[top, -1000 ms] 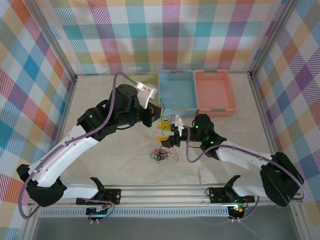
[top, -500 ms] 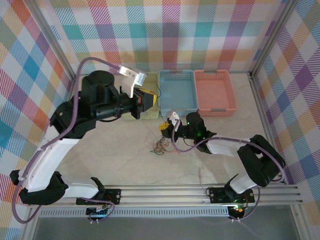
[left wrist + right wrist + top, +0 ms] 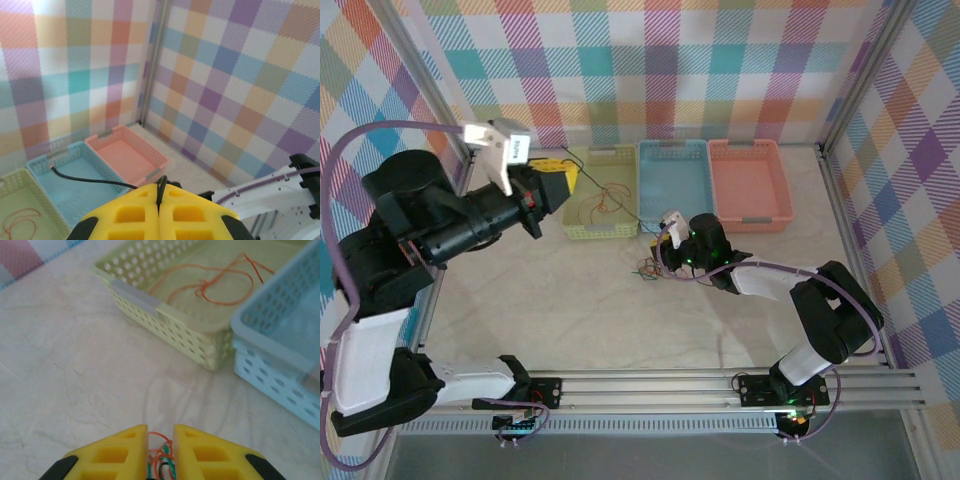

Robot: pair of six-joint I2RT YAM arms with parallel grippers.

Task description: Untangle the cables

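Note:
The cables [image 3: 647, 269] are a small orange, green and black tangle on the table in front of the baskets. My right gripper [image 3: 662, 258] is low over it. In the right wrist view its yellow jaws stand narrowly apart, not yet closed on the tangle [image 3: 162, 464]. Raised at the far left, my left gripper [image 3: 556, 181] is shut on a black cable [image 3: 90, 179]. That cable comes out between the yellow fingertips [image 3: 161, 187] and trails away over the yellow-green basket. One orange cable [image 3: 600, 200] lies loose in the yellow-green basket [image 3: 582, 232].
Three baskets stand in a row at the back: yellow-green, blue [image 3: 672, 146] and pink [image 3: 745, 146]. The yellow-green basket's wall [image 3: 170, 327] is just ahead of the right gripper. Checked walls close in the table on three sides. The left arm reaches high over the left side.
The left arm swung up and to the left with the black cable. The right gripper moved towards the baskets, narrowed its jaws, and the tangle shifted with it.

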